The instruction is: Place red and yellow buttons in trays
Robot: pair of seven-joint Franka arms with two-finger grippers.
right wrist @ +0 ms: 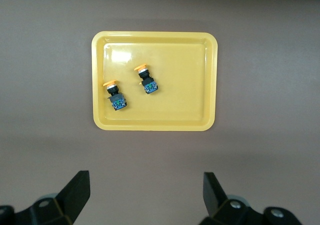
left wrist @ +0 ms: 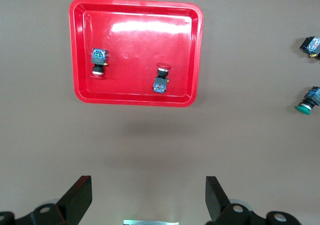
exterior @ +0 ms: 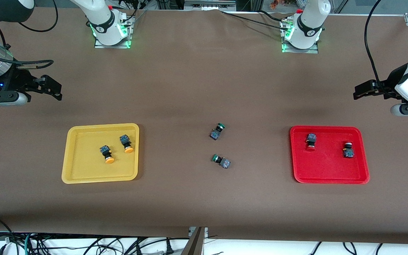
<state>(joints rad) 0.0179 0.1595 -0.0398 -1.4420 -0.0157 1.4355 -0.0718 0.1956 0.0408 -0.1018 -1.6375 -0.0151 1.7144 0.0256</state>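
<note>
Two yellow-capped buttons [exterior: 107, 154] [exterior: 126, 143] lie in the yellow tray [exterior: 83, 159] toward the right arm's end. Two red-capped buttons [exterior: 310, 141] [exterior: 348, 150] lie in the red tray [exterior: 329, 164] toward the left arm's end. My right gripper [exterior: 58, 91] is open and empty, up in the air near the table's end; its wrist view shows the yellow tray [right wrist: 185, 85] and both buttons [right wrist: 115, 96] [right wrist: 146, 80] past the gripper [right wrist: 146, 197]. My left gripper [exterior: 356, 92] is open and empty; its wrist view shows the red tray [left wrist: 135, 35] with its buttons [left wrist: 98, 62] [left wrist: 161, 79] past the gripper [left wrist: 148, 200].
Two green-capped switches [exterior: 217, 131] [exterior: 221, 160] lie on the brown table between the trays, also in the left wrist view [left wrist: 309, 99] [left wrist: 311, 45]. The arm bases [exterior: 112, 28] [exterior: 301, 33] stand along the table's edge farthest from the front camera.
</note>
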